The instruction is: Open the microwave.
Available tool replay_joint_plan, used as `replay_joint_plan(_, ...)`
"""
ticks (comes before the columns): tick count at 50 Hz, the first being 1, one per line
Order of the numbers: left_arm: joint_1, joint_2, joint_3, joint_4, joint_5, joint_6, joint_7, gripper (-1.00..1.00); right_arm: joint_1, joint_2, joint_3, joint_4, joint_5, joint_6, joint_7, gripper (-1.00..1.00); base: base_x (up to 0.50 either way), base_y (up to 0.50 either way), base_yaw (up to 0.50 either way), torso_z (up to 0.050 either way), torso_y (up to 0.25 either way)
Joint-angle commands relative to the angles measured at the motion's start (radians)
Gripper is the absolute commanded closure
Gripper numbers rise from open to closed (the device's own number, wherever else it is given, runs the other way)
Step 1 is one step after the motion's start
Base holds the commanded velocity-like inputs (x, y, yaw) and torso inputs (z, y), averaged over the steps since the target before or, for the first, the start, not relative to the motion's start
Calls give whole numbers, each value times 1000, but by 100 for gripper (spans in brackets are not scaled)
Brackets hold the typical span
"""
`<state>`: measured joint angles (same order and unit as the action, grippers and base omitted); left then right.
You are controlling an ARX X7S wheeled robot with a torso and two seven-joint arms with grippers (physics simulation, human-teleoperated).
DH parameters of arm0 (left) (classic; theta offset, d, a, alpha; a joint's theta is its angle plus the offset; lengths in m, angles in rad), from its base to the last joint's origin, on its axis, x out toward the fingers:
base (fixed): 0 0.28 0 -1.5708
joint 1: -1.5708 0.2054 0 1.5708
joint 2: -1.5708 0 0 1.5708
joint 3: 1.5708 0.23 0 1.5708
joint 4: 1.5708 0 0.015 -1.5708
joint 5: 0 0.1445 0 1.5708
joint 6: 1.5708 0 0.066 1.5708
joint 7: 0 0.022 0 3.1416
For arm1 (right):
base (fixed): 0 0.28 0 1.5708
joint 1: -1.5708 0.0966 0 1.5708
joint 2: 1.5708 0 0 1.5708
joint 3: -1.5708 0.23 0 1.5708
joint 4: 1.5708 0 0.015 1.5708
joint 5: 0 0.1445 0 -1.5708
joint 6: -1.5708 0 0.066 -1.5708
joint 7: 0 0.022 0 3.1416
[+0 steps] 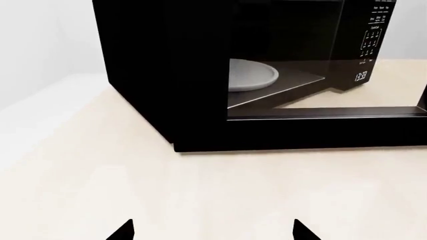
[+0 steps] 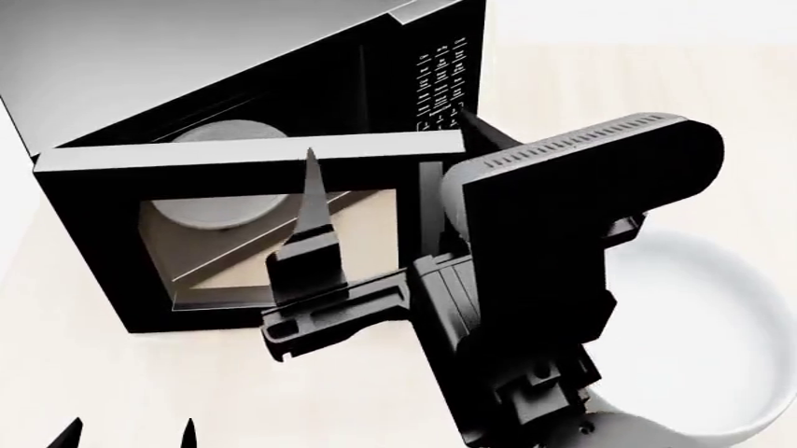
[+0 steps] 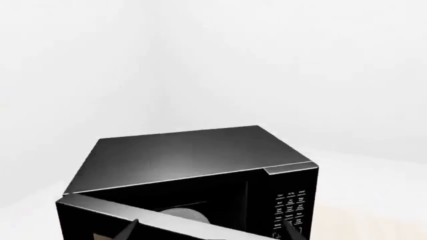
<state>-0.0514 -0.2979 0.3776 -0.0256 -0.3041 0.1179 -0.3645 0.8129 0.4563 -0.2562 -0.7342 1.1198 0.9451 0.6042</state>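
The microwave (image 2: 249, 112), a big stiff black box that looks heavy enough not to slide, is sitting on the pale table (image 2: 75, 373) at about 11 o'clock in the head view, with its door (image 2: 237, 233) swung partly out. The right gripper (image 2: 305, 243) is hovering by the door's top rim with fingers parted and holding nothing, so pushing that rigid free edge seems the best hold. The left gripper (image 1: 213, 231) is waiting low at 7 o'clock, wide and empty.
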Motion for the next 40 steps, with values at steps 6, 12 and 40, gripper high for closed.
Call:
replay_joint_plan(6, -1, -3, 3, -1, -16, -3, 3, -100, 319, 20, 24, -71, 469, 164, 387, -100, 0, 0, 0, 0, 0)
replay_joint_plan(12, -2, -3, 4, -3, -19, -2, 4, -100, 462, 14, 7, -15, 541, 172, 473, -100, 0, 0, 0, 0, 0)
replay_joint_plan(40, -7, -6, 11, -9, -25, 2, 2, -100, 864, -92, -191, 773, 207, 230, -56, -100, 0, 0, 0, 0, 0)
